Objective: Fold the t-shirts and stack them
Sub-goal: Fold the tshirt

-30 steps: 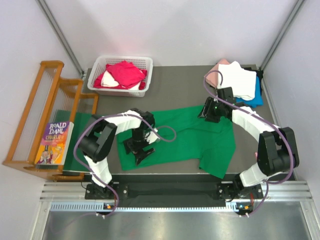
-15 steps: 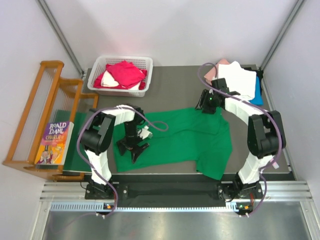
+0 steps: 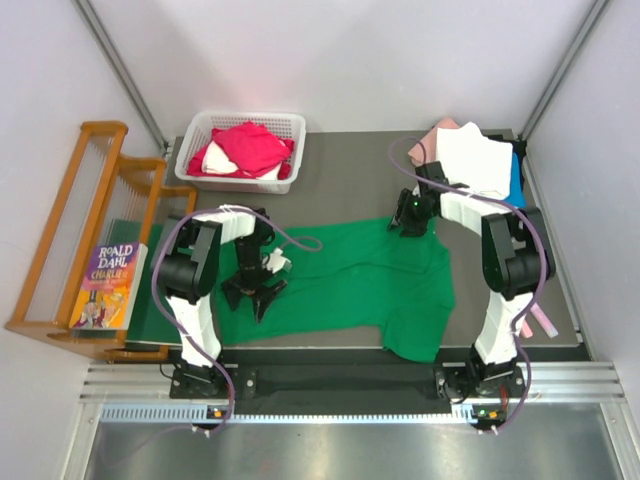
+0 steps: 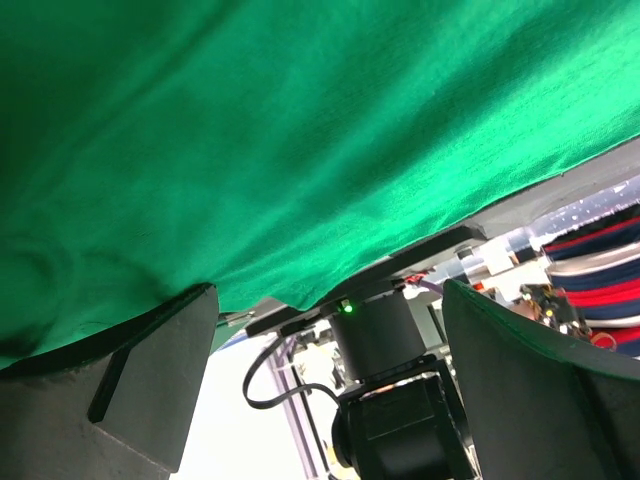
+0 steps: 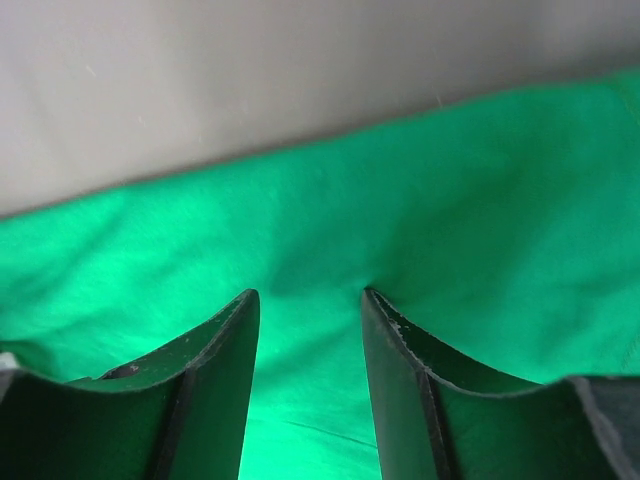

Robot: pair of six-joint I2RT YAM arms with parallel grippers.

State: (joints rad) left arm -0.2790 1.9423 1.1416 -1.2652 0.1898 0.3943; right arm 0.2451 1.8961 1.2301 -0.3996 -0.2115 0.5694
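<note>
Bright green cloth t-shirt (image 3: 350,275) lies spread and unfolded at the centre of the grey table (image 3: 350,170). At 1 o'clock sits a finished stack of folded pink, white and blue tees (image 3: 478,165). At 11 o'clock a white plastic basket (image 3: 200,135) holds crumpled red and white tees (image 3: 245,148), yet to be folded. The left gripper (image 3: 252,293) is released, wide apart over the shirt's 9 o'clock side. The right gripper (image 3: 408,218) is half-closed on the 1 o'clock hem; whether it has a grip cannot be told.
</note>
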